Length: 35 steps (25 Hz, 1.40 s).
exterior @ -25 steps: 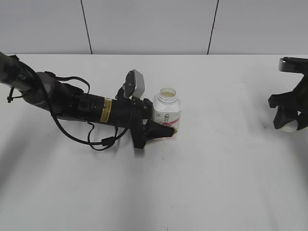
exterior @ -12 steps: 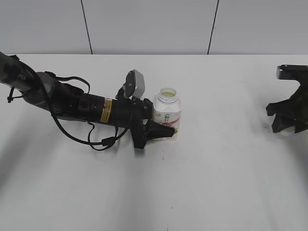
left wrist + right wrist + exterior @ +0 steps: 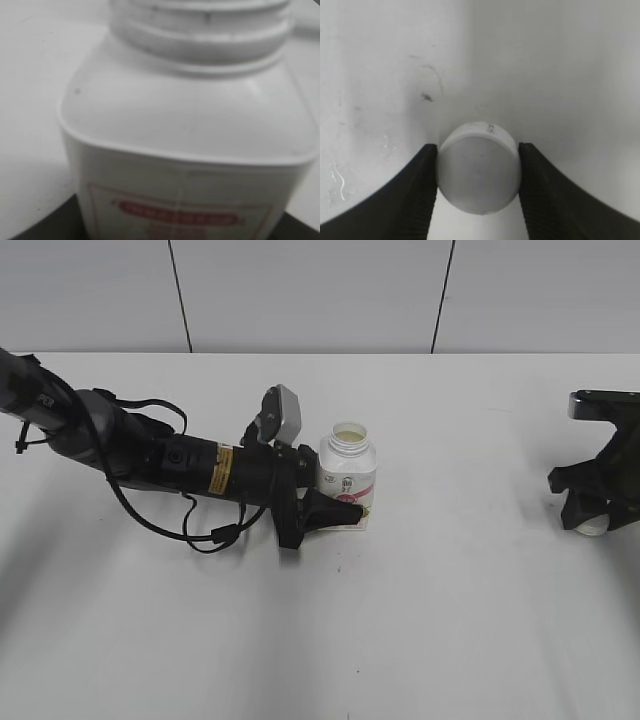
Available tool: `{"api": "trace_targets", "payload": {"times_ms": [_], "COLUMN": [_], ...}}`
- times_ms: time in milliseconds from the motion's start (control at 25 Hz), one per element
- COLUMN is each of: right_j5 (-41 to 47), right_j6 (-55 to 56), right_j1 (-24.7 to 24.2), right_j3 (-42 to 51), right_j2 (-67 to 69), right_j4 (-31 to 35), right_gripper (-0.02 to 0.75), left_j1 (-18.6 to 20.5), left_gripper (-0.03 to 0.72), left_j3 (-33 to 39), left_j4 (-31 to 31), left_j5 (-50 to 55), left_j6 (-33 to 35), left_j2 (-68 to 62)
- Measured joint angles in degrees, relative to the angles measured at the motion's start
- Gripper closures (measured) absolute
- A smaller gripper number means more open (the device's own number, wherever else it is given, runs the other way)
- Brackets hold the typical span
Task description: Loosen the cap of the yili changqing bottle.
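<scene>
Cap (image 3: 479,167) first: a small round white plastic disc with a flat, matte top and a smooth rim, pinched between the two black fingers of the right end effector (image 3: 478,172), one pad at its 9 o'clock and the other at its 3 o'clock. In the exterior view the cap (image 3: 592,528) shows only as a pale sliver under the right end effector (image 3: 592,508), low over the white surface (image 3: 450,620) at the 3 o'clock edge, well apart from the bottle. Faint scuffs and a dark speck mark the surface beyond the cap in the right wrist view.

Nearer the middle stands the yili changqing bottle (image 3: 347,478), upright and uncapped, its wide mouth open to a pale yellowish inside. It is white, glossy plastic, squarish with rounded shoulders (image 3: 185,115) and a ridged threaded neck; a pink-red label with a red border sits on its front face.

From 9 o'clock the left end effector (image 3: 335,512) is closed on the bottle's lower body, its black fingers against the label. A grey camera block sits above the wrist, and black cable loops below the arm.

Behind runs a pale panelled wall (image 3: 310,295) with dark seams.
</scene>
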<state>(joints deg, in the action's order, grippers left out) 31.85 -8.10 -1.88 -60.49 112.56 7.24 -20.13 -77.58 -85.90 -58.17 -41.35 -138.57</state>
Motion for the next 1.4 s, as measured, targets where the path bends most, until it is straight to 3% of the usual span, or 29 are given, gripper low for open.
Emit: {"api": "trace_targets", "payload": {"times_ms": [280, 480, 600, 1120, 1400], "right_j5": [0.06, 0.12, 0.18, 7.43, 8.26], "right_j6": [0.21, 0.21, 0.21, 0.35, 0.49], "right_j1": [0.0, 0.0, 0.0, 0.0, -0.06], "right_j3": [0.0, 0.0, 0.0, -4.0, -5.34], "right_j2": [0.0, 0.0, 0.0, -0.27, -2.02], "right_j4": [0.8, 1.39, 2.23, 3.23, 6.01], "right_gripper": [0.347, 0.2, 0.167, 0.158, 0.158], "left_j1": [0.0, 0.0, 0.0, 0.0, 0.0], "left_gripper": [0.3, 0.3, 0.3, 0.292, 0.171], "left_j3": [0.0, 0.0, 0.0, 0.0, 0.0], "left_j4": [0.0, 0.0, 0.0, 0.13, 3.19], "left_j5": [0.05, 0.05, 0.05, 0.05, 1.46], "left_j6": [0.0, 0.0, 0.0, 0.0, 0.0], "left_j2": [0.0, 0.0, 0.0, 0.0, 0.0]}}
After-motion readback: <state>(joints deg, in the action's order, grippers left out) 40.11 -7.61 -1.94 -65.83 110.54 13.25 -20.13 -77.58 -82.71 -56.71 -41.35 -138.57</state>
